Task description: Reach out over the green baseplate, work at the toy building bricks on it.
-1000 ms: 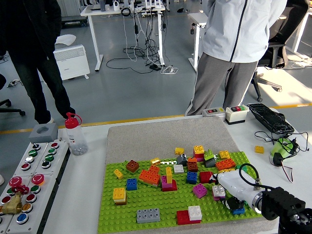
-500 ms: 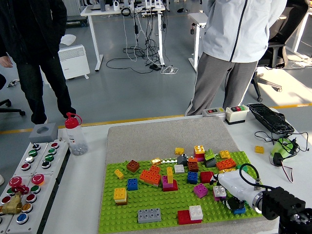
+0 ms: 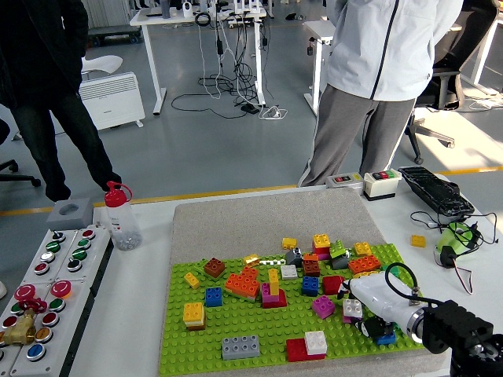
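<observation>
The green baseplate [image 3: 236,322] lies at the table's front and holds several bricks: an orange cluster [image 3: 242,284], a blue brick [image 3: 212,296], a yellow-on-orange stack [image 3: 192,314], a grey brick [image 3: 239,346], a red brick with a white one on it [image 3: 306,345] and a magenta brick [image 3: 321,306]. My right hand [image 3: 369,310], white-backed on a black arm, is low over the plate's right front corner. It is next to a small pink-and-white brick [image 3: 352,309], with a blue brick [image 3: 385,338] under it. Whether it touches either brick is hidden.
A grey mat [image 3: 267,220] lies under the plate. A clear bottle with a red cap [image 3: 122,217] and a button panel [image 3: 47,283] are at the left. A loose yellow brick [image 3: 417,241], a green device with cables [image 3: 454,239] and a black keyboard [image 3: 434,191] are at the right. A person [image 3: 385,78] stands behind the table.
My right hand has stayed almost still over the plate's right front corner. The dark-clothed person at the back left has shifted position.
</observation>
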`<state>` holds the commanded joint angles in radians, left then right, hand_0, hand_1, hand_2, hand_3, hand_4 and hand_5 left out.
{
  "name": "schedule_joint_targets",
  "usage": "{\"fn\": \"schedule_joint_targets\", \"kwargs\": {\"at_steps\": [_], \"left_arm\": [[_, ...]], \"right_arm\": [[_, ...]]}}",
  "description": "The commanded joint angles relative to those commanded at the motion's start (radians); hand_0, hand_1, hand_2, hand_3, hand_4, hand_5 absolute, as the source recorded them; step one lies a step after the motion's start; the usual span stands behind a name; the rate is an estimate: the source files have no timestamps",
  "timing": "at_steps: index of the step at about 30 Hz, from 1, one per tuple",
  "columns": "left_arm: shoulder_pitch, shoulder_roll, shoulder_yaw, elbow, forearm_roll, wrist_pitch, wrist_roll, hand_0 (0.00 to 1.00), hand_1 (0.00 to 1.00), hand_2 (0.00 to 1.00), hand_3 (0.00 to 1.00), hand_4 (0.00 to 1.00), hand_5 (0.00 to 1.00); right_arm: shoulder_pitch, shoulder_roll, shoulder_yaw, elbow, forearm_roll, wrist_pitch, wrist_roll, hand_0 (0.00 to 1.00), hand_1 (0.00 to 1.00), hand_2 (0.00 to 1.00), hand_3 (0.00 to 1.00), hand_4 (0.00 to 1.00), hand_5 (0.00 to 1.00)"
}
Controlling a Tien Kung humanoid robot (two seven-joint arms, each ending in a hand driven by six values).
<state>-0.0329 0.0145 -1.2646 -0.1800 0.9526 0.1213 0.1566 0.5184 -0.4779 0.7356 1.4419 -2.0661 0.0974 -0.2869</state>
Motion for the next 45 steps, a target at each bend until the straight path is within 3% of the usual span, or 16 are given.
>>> {"fn": "schedule_joint_targets", "kwargs": {"at_steps": [10, 24, 35, 45], "left_arm": [[0.000, 0.000, -0.001, 0.000, 0.000, 0.000, 0.001, 0.728, 0.785, 0.819, 0.667, 0.474, 0.998], [0.003, 0.000, -0.006, 0.000, 0.006, 0.000, 0.003, 0.727, 0.785, 0.819, 0.669, 0.474, 0.998], [0.009, -0.001, -0.009, 0.000, 0.012, 0.001, 0.004, 0.729, 0.785, 0.819, 0.668, 0.474, 0.998], [0.010, 0.000, -0.002, 0.000, 0.005, 0.000, 0.003, 0.731, 0.786, 0.822, 0.669, 0.474, 0.998]], "right_arm": [[-0.011, -0.016, 0.034, 0.039, -0.002, -0.009, 0.013, 0.366, 0.493, 0.555, 0.632, 0.585, 0.046], [-0.038, -0.051, 0.095, 0.192, 0.020, 0.003, 0.006, 0.363, 0.490, 0.556, 0.623, 0.552, 0.014], [-0.034, -0.047, 0.041, 0.304, 0.058, 0.025, -0.025, 0.361, 0.489, 0.557, 0.621, 0.544, 0.002], [-0.029, -0.058, -0.023, 0.337, 0.070, 0.044, -0.049, 0.362, 0.489, 0.558, 0.620, 0.537, 0.002]]}}
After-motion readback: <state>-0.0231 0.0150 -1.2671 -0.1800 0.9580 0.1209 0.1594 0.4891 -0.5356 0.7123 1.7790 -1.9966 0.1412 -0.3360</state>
